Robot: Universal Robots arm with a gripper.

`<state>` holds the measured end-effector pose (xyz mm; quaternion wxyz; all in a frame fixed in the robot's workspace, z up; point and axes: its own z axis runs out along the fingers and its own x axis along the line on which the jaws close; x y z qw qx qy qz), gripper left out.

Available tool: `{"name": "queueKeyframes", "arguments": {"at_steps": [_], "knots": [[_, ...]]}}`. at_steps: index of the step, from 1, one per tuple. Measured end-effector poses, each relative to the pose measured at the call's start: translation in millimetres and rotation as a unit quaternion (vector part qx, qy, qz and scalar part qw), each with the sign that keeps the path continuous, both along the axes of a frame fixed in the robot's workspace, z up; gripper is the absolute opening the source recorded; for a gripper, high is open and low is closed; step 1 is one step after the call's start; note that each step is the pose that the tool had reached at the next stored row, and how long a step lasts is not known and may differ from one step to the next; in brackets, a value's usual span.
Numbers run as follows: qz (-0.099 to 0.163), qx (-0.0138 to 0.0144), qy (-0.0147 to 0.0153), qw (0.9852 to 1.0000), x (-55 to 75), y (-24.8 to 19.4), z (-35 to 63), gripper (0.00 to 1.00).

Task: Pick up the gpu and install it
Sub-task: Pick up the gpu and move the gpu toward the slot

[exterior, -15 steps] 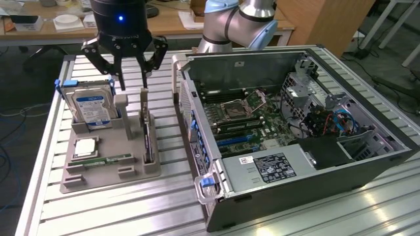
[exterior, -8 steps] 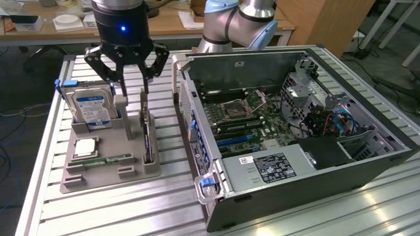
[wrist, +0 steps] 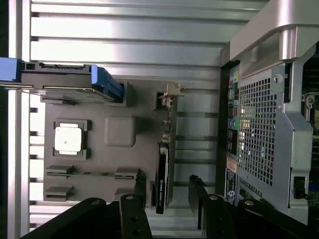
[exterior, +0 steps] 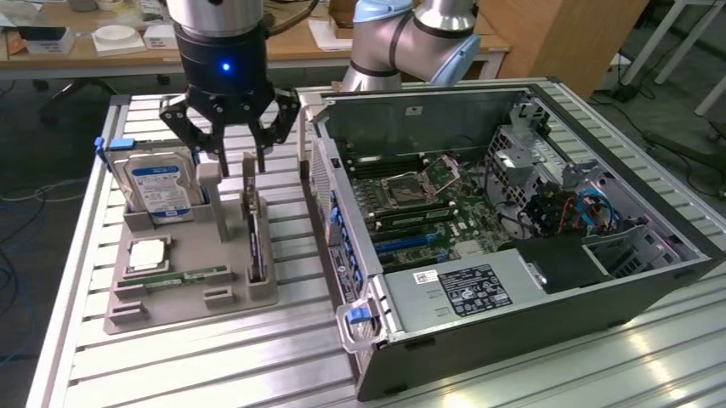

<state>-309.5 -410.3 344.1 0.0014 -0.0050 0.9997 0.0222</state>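
So I'm counting one gpu, one hard drive, one CPU, one memory stick, one tray, one PC case.

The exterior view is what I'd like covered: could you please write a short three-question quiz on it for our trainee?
1. True or false: the gpu stands on edge in the grey holder, outside the computer case.
2. The tool is: A) shut on the gpu; B) open above the holder; C) inside the case.
3. Name the part lying flat between the hard drive and the memory stick.
Key: 1 true; 2 B; 3 the processor.
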Motion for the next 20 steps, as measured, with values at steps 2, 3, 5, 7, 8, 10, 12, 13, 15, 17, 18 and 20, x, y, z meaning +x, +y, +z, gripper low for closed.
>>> {"name": "queueKeyframes", "arguments": {"at_steps": [2, 3, 5, 7, 8, 10, 12, 13, 15, 17, 18, 20], "knots": [[0.000, 0.0000, 0.0000, 1.0000, 0.3, -1.1, -3.7, 0.47], [0.000, 0.0000, 0.0000, 1.0000, 0.5, -1.6, -5.5, 0.47], [0.000, 0.0000, 0.0000, 1.0000, 0.6, -2.6, -9.1, 0.47], [0.000, 0.0000, 0.0000, 1.0000, 0.5, -4.0, -12.7, 0.47], [0.000, -0.0001, -0.0001, 1.0000, 0.5, -4.9, -14.5, 0.47], [0.000, -0.0007, 0.0000, 1.0000, 0.6, -6.2, -17.7, 0.47], [0.000, -0.0007, 0.0000, 1.0000, 0.8, -6.2, -21.3, 0.47], [0.000, -0.0007, 0.0000, 1.0000, 0.8, -6.2, -23.0, 0.47], [0.000, -0.0007, 0.0000, 1.0000, 0.9, -6.2, -26.8, 0.47], [0.000, -0.0007, 0.0000, 1.0000, 0.9, -6.3, -30.3, 0.47], [0.000, -0.0007, 0.0000, 1.0000, 0.9, -6.3, -32.2, 0.47], [0.000, -0.0007, 0.0001, 1.0000, 1.0, -8.1, -35.8, 0.47]]}}
